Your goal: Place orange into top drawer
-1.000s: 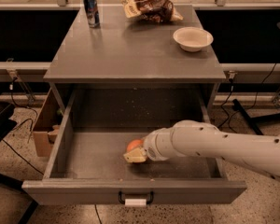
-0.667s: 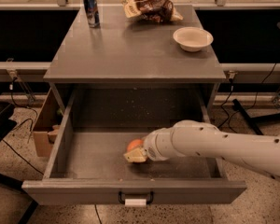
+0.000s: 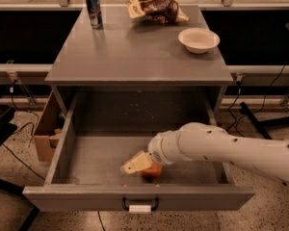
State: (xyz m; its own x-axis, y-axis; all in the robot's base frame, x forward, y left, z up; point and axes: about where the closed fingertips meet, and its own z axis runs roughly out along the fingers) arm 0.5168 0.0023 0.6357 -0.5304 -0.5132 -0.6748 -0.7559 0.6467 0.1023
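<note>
The orange lies on the speckled floor of the open top drawer, near its front, right of centre. Only its lower part shows; the rest is hidden behind my gripper. The gripper is inside the drawer, just above and left of the orange, and my white arm reaches in from the right over the drawer's side wall. The drawer's front carries a small black handle and a white tag.
On the grey cabinet top stand a white bowl at the right, a blue can at the back left and a brown snack bag at the back. A cardboard box sits on the floor left of the drawer.
The orange and the gripper have shifted a little toward the drawer's front. More of the gripper's tip now sticks out to the left of the orange.
</note>
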